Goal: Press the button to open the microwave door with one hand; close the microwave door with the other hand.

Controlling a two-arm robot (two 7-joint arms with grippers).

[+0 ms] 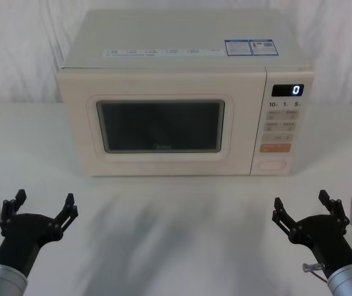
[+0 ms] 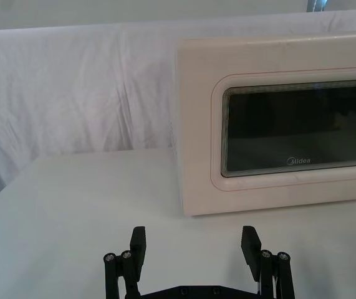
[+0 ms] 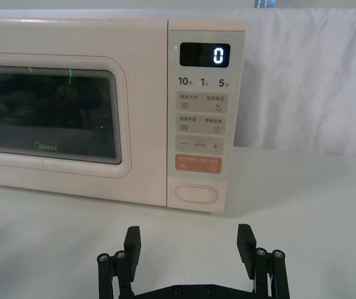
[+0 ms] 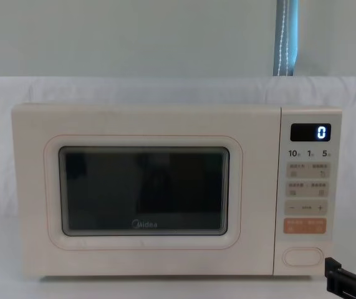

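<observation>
Cream button (image 3: 196, 194) well beyond right gripper (image 3: 191, 242), fingers apart, microwave door (image 1: 161, 124) closed, left gripper (image 1: 44, 208) spread

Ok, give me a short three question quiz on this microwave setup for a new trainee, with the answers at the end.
1. True or false: the microwave door is standing open.
2. Which key sits directly above the button at the bottom of the control panel? A) the orange key B) a green key C) a round dial
3. Fill in: the display reads ___.

Key:
1. False. The door is shut flush with the microwave's front.
2. A.
3. 0.

Note for the trainee: the left gripper and right gripper are both open, low over the table in front of the microwave, touching nothing.
</observation>
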